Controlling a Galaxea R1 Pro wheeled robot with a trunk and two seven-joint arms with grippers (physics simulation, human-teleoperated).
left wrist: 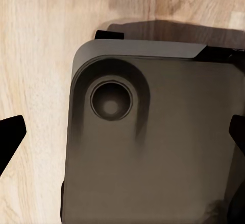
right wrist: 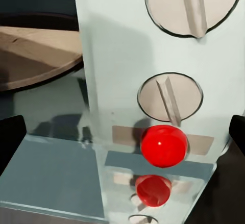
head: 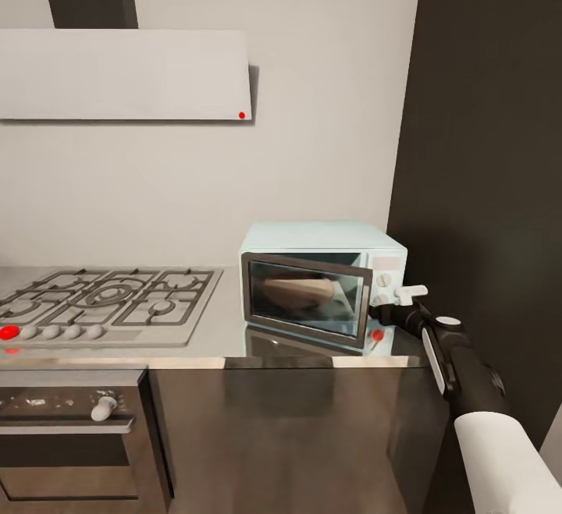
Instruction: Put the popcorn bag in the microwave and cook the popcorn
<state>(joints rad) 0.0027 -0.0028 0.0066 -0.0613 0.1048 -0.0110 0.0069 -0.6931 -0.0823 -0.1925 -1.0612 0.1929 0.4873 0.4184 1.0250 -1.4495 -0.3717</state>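
Note:
The mint-blue microwave [head: 320,242] stands on the steel countertop [head: 211,338] against the wall. Its dark glass door [head: 306,295] sits slightly askew to the body. Behind the glass lies the round tan turntable plate. My right gripper [head: 400,302] hovers right at the control panel, open, with nothing between its fingers. Close up in the right wrist view are the white knobs [right wrist: 168,97] and the round red light [right wrist: 163,145], framed by my right gripper [right wrist: 122,137]. My left gripper [left wrist: 122,134] is open over the robot's grey base [left wrist: 153,147] and wood floor.
A gas hob [head: 109,299] with red and white knobs takes the counter's left part. Below it is a built-in steel oven [head: 70,420]. A white hood [head: 125,73] hangs above. A tall dark cabinet [head: 484,186] walls off the right side beside the microwave.

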